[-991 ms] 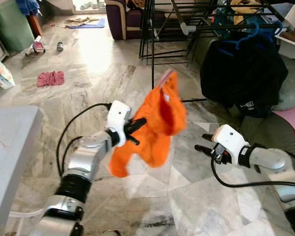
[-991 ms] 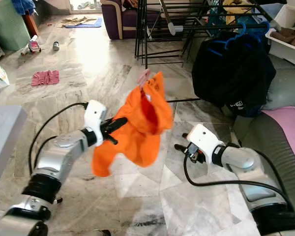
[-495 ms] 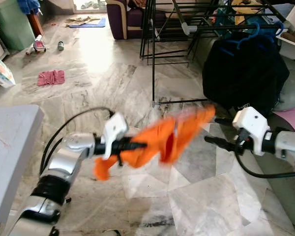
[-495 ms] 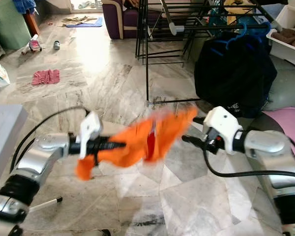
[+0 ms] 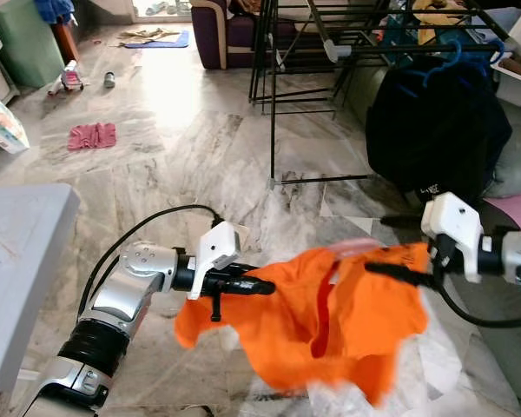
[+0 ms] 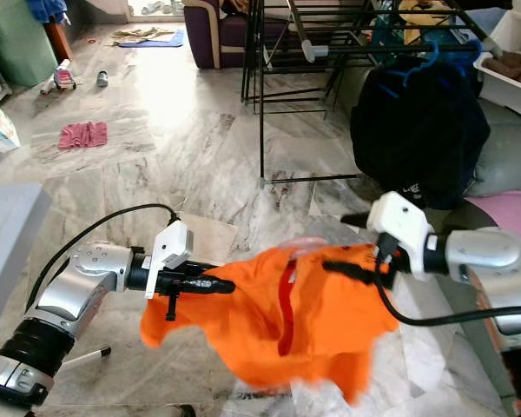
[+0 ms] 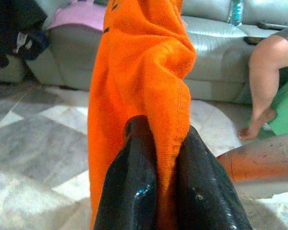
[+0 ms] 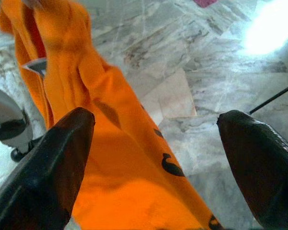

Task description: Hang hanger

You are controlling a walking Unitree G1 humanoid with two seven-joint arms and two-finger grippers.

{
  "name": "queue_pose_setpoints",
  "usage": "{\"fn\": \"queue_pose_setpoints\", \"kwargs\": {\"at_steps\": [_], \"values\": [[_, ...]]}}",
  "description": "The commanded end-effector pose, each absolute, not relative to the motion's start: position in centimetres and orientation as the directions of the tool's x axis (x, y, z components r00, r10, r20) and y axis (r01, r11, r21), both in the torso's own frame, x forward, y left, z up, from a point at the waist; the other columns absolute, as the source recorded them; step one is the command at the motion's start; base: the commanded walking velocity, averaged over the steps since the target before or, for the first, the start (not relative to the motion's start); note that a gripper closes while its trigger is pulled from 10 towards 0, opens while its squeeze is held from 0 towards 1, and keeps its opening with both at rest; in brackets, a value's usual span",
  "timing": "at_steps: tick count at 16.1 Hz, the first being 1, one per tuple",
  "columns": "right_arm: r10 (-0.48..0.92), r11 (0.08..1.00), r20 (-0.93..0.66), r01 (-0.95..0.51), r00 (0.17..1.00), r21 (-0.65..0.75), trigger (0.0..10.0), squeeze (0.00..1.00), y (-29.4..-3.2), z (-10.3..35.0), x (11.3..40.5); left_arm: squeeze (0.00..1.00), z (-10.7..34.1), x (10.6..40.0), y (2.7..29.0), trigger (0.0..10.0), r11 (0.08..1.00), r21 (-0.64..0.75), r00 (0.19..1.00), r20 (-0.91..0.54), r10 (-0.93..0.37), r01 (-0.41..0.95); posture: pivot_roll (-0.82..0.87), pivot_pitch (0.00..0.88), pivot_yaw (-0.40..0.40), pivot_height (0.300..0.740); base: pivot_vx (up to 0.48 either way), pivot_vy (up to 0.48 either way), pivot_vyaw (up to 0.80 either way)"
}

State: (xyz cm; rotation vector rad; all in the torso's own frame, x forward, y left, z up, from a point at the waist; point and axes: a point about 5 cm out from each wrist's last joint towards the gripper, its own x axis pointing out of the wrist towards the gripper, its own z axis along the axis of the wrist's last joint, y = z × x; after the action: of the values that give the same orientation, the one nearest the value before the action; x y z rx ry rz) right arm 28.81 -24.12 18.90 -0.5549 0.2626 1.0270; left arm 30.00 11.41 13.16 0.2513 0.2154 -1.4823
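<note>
Two pincers work above open marble floor point(image 5: 182, 139). Left pincer point(image 5: 265, 285) is clamped on an edge of the orange garment point(image 5: 330, 317), which spreads between both arms. Right pincer point(image 5: 384, 269) is spread wide, one finger against the cloth's far edge. A faint pink hanger point(image 5: 352, 249) shows at the garment's top. Drying rack point(image 5: 304, 52) stands well ahead. Half a second earlier the garment was bunched; it now hangs broader and lower.

Orange garment point(image 5: 330, 317), black lettering; grey-veined marble floor point(image 5: 182, 130).
</note>
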Motion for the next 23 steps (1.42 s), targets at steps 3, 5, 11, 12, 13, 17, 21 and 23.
{"fn": "queue_pose_setpoints", "kwargs": {"at_steps": [3,5,11,12,13,17,21,23], "values": [[0.749,0.303,-0.522,-0.912,0.407,-0.276,10.0,0.0,-24.4,19.2,28.3,0.0,15.3,29.2,10.4,0.0,-0.046,0.074,-0.029,-0.225,-0.974,0.996,-0.02,0.096,-0.05,0.74,0.0,0.0,0.0],[0.743,0.276,-0.548,-0.922,0.384,-0.272,10.0,0.0,-24.6,19.0,28.3,0.0,15.4,28.9,10.3,0.0,-0.077,0.073,-0.058,-0.232,-0.971,0.994,-0.02,0.094,-0.047,0.74,0.0,0.0,0.0],[0.765,0.197,-0.568,-0.95,0.302,-0.24,0.0,0.0,-24.0,19.2,28.5,0.0,15.2,28.2,10.1,0.0,-0.128,0.05,-0.112,-0.248,-0.962,0.991,-0.01,0.09,-0.043,0.74,0.0,0.0,0.0],[0.769,0.182,-0.569,-0.953,0.292,-0.243,0.0,0.0,-23.8,19.2,28.5,0.0,15.0,28.3,10.1,0.0,-0.127,0.048,-0.111,-0.25,-0.962,0.991,-0.01,0.09,-0.043,0.74,0.0,0.0,0.0],[0.77,0.174,-0.571,-0.955,0.285,-0.242,0.0,0.0,-23.7,19.2,28.5,0.0,15.0,28.3,10.1,0.0,-0.125,0.046,-0.11,-0.249,-0.962,0.991,-0.01,0.09,-0.042,0.74,0.0,0.0,0.0],[0.767,0.141,-0.595,-0.968,0.238,-0.206,0.0,0.0,-23.8,18.8,28.1,0.0,15.0,28.3,9.9,0.0,-0.121,0.045,-0.106,-0.249,-0.963,0.992,-0.02,0.091,-0.045,0.74,0.0,0.0,0.0],[0.761,0.111,-0.621,-0.981,0.187,-0.159,0.0,0.0,-23.8,18.0,27.5,0.0,14.8,28.0,9.8,0.0,-0.129,0.046,-0.113,-0.255,-0.96,0.991,-0.01,0.088,-0.05,0.74,0.0,0.0,0.0],[0.753,0.091,-0.638,-0.986,0.159,-0.137,0.0,0.0,-23.7,17.6,27.2,0.0,14.8,28.0,9.8,0.0,-0.127,0.047,-0.111,-0.257,-0.96,0.991,0.0,0.087,-0.053,0.74,0.0,0.0,0.0]]}}
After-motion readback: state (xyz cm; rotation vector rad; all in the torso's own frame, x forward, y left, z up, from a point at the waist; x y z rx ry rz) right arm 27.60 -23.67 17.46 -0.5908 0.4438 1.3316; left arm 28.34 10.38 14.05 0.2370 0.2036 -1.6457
